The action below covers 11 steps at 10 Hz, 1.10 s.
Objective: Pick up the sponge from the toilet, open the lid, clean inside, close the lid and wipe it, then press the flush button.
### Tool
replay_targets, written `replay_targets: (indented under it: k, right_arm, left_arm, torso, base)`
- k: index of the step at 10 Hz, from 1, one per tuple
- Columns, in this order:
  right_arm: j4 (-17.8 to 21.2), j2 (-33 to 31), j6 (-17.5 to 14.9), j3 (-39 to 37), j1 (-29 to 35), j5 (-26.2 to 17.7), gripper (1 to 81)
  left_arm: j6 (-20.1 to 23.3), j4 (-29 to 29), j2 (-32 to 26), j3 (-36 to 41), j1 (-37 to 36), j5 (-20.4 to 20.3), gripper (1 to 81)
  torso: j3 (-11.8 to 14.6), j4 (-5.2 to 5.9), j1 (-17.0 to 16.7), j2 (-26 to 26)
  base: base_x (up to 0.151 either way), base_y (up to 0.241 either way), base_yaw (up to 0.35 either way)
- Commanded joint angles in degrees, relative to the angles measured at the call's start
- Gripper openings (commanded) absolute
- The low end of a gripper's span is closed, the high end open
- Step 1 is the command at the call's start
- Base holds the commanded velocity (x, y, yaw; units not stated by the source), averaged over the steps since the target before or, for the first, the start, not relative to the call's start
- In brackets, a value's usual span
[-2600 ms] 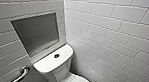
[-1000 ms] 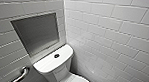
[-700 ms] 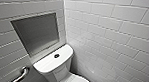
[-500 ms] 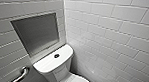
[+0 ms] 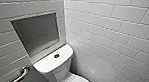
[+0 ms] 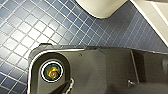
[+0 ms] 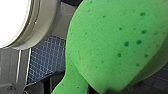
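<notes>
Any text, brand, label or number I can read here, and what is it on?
No readable text in any view.
toilet: no brand or label visible on the white tank.
flush button: dark, too small to show any marking.
sponge: plain green with darker pores, no print.
niche and grab bar: no signs.

We noted the toilet (image 5: 54, 65) tight in a tiled corner, grab bar (image 5: 20, 75) low on the left wall, free air above the tank, open floor (image 6: 27, 27) beside the bowl, the sponge (image 7: 112, 42) crowding the right wrist.
</notes>
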Motion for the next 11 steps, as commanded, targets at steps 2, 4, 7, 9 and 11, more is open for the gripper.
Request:
replay_targets:
  k: [2,4,7,9,11]
  right_arm:
    - [-5.32,4.21,-0.11,-6.42,-5.52,1.53,1.0]
    - [-6.11,8.15,-0.11,-11.06,-7.37,2.50,1.0]
    - [-7.26,9.66,-0.11,-12.66,-8.25,2.59,1.0]
    - [-7.70,10.09,-0.11,-12.83,-8.51,2.59,1.0]
    - [-8.05,10.36,-0.11,-12.92,-8.60,2.59,1.0]
  left_arm:
    - [-0.23,-2.85,-4.62,7.80,-5.93,3.93,81.1]
    - [-0.23,-2.94,-5.49,9.90,-6.99,3.93,81.1]
    - [-1.20,-3.02,-7.52,13.60,-9.00,5.51,81.1]
    - [-1.37,-2.94,-7.96,14.92,-9.44,5.51,81.1]
    - [-1.37,-2.94,-7.78,15.01,-9.53,5.51,81.1]
  torso:
    - [0.00,0.00,0.00,0.00]
    - [0.00,0.00,0.00,0.00]
    - [0.00,0.00,0.02,0.02]
    - [0.02,0.00,-0.04,-0.02]
    - [0.02,0.00,-0.04,-0.02]
  base:
    - [0.000,0.000,0.000]
    - [0.000,0.000,0.000]
    - [-0.049,0.000,0.000]
    - [-0.080,0.000,0.000]
    - [-0.079,0.000,0.000]
